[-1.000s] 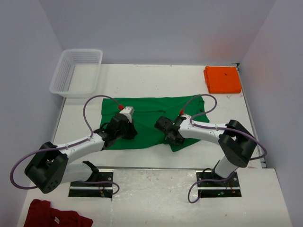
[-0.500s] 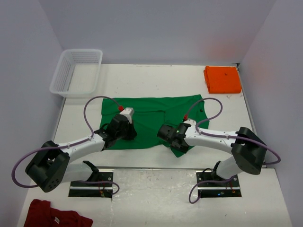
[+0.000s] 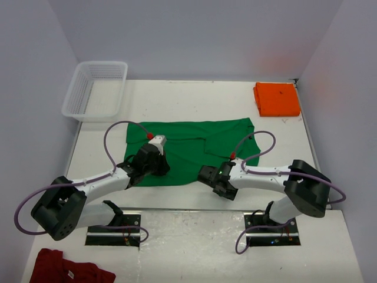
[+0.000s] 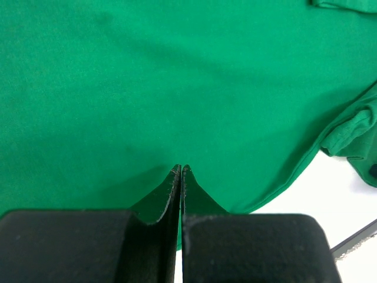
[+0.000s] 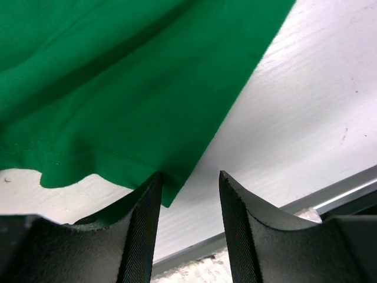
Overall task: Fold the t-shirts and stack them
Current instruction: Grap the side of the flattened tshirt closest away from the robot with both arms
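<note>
Green t-shirt [image 3: 188,138] beneath shut, empty left pincer [image 4: 180,167], right pincer [image 5: 189,175] agape.

The white table [image 3: 177,100] has a big green t-shirt [image 3: 188,147] spread out on its middle. An orange t-shirt [image 3: 277,99] (folded into a neat square) lies well apart from the green one, to the back right. A white basket [image 3: 97,62] sits to the back left of the green t-shirt. A dark red cloth [image 3: 68,270] lies far in front of it, to the left.
</note>
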